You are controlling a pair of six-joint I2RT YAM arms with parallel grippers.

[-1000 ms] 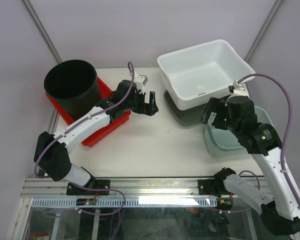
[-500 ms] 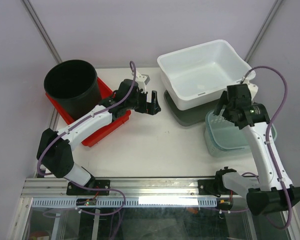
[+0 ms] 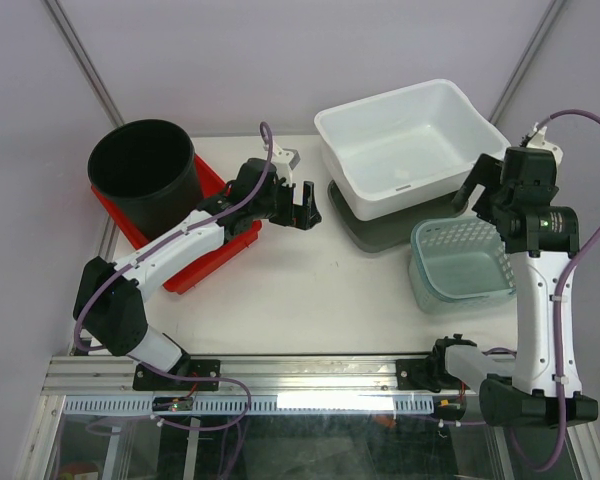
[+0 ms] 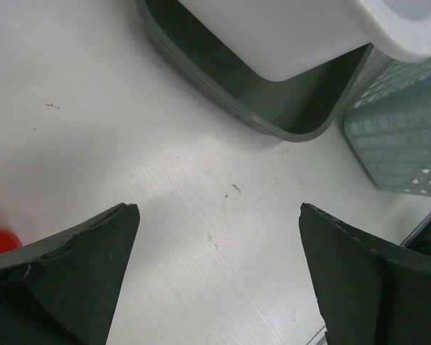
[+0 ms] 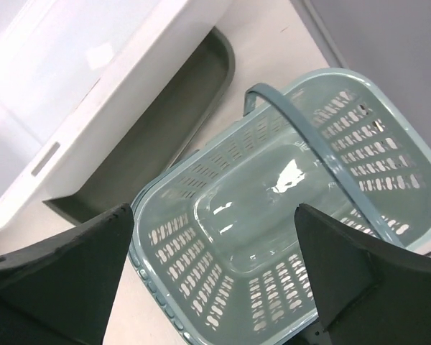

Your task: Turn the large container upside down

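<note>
The large container, a white rectangular tub [image 3: 420, 135], stands open side up at the back right, propped on a dark green tray [image 3: 385, 228]. In the wrist views the tub [image 4: 287, 36] [image 5: 79, 93] shows at the top. My left gripper [image 3: 305, 220] [image 4: 217, 210] hovers open over bare table, left of the tub and apart from it. Raised beside the tub's right front corner, my right gripper [image 3: 480, 195] [image 5: 214, 210] is open, and nothing lies between its fingers.
A teal perforated basket [image 3: 460, 265] [image 5: 287, 208] with a handle sits below the right gripper, in front of the tub. A black bucket [image 3: 142, 170] stands on a red tray [image 3: 205, 250] at the left. The dark green tray [image 4: 273, 108] [image 5: 158, 136] juts out under the tub.
The right arm has lifted and swung right and back, from over the basket to the tub's right corner, uncovering the basket. The left arm has barely shifted.
</note>
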